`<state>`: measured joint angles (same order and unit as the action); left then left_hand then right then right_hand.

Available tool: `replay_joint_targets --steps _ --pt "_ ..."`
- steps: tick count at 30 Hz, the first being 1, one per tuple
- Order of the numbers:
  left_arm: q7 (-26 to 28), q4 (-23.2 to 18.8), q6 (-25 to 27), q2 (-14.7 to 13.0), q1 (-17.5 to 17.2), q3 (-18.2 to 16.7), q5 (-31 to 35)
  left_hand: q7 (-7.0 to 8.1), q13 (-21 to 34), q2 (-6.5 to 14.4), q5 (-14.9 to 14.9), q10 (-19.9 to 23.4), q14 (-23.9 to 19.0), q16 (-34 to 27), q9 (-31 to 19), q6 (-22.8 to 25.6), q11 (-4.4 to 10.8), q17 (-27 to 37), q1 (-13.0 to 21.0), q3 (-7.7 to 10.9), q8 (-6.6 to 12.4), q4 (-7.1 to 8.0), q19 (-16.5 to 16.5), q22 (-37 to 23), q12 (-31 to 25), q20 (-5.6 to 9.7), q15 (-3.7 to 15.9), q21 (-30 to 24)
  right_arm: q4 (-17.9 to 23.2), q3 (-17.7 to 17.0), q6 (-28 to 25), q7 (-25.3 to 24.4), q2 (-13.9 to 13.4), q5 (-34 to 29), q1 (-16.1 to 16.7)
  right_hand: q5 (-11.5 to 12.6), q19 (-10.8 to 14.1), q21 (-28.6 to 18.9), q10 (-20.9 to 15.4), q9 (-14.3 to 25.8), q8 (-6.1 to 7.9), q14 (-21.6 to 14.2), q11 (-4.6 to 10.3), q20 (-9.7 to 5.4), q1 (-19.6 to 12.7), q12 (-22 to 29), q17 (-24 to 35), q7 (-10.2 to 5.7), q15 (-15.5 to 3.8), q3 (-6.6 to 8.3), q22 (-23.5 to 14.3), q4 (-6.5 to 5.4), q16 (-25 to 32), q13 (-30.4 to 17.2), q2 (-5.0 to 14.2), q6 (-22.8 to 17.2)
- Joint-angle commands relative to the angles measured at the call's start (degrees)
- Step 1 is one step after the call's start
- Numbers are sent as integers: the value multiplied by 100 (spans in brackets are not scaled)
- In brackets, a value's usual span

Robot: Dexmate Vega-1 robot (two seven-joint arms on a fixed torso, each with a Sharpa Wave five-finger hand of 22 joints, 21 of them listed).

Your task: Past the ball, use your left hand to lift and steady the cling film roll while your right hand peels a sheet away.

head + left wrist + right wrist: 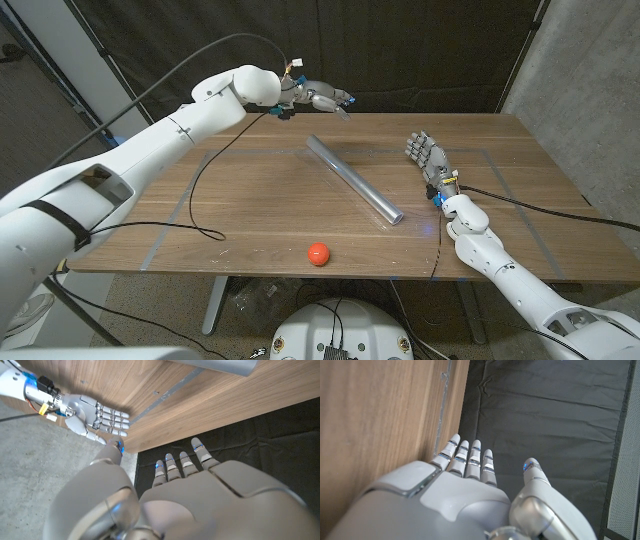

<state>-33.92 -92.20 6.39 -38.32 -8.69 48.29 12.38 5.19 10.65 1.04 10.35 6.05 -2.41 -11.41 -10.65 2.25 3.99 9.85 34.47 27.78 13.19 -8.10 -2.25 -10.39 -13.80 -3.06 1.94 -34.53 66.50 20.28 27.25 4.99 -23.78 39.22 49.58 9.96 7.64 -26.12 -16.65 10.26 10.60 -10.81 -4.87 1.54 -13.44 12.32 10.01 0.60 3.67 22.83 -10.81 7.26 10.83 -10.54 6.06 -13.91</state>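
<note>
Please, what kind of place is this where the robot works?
Probably a lab or test room, not a home. A black curtain hangs behind the wooden table, a bare concrete wall stands at the side, and the table holds only a roll and a ball.

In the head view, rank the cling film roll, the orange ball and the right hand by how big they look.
1. cling film roll, clearly longest.
2. right hand, open beside the roll's far side.
3. orange ball, smallest, though nearest the camera.
</note>
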Motion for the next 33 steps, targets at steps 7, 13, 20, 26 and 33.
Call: replay_joint_targets --steps 7,13,20,26,33 --pt "-625 26 -381 224 393 394 906 -37 22 86 60 109 -92 18 -16 173 -1 20 591 120 3 -180 103 -8 31 -86 -50 57 -312 1 94 165 132 71 -144 31 57 8 -124 26 59 -73 -18 21 -1 47 15 -12 -1 -30 -12 2 10 -14 8 -83" --pt "-883 -43 -448 277 499 554 1299 -119 30 -263 130 7 19 63 -21 83 -97 27 862 -24 -84 -206 92 -3 120 -206 -183 144 -359 -3 103 175 148 77 -163 31 85 5 -165 27 66 -115 -19 25 6 60 16 -12 8 -39 -14 -4 23 -15 11 -113" --pt "-1013 -192 -520 318 533 757 1973 -47 43 -501 246 30 159 83 -32 226 190 34 1106 -148 -65 -176 17 -7 135 -158 -185 250 -420 -4 142 207 180 88 -175 33 108 6 -219 29 68 -163 -37 30 18 77 16 -4 10 -40 -16 -13 32 -17 17 -133" --pt "-915 -342 -790 320 445 810 2455 79 75 -561 341 287 173 53 -58 526 471 40 1301 -236 12 -101 29 -16 64 -145 -110 319 -352 -11 120 169 164 94 -109 34 124 7 -254 30 72 -208 -62 33 30 88 18 0 -4 -39 -18 -22 41 -18 21 -156" --pt "-804 -531 -1064 313 299 833 3007 141 93 -576 373 216 200 54 -68 426 505 45 1363 -279 -47 -72 5 -19 103 -89 -46 361 -215 -21 106 100 119 75 -20 34 147 6 -295 31 82 -241 -98 36 49 99 20 6 1 -41 -21 -34 44 -20 22 -199"
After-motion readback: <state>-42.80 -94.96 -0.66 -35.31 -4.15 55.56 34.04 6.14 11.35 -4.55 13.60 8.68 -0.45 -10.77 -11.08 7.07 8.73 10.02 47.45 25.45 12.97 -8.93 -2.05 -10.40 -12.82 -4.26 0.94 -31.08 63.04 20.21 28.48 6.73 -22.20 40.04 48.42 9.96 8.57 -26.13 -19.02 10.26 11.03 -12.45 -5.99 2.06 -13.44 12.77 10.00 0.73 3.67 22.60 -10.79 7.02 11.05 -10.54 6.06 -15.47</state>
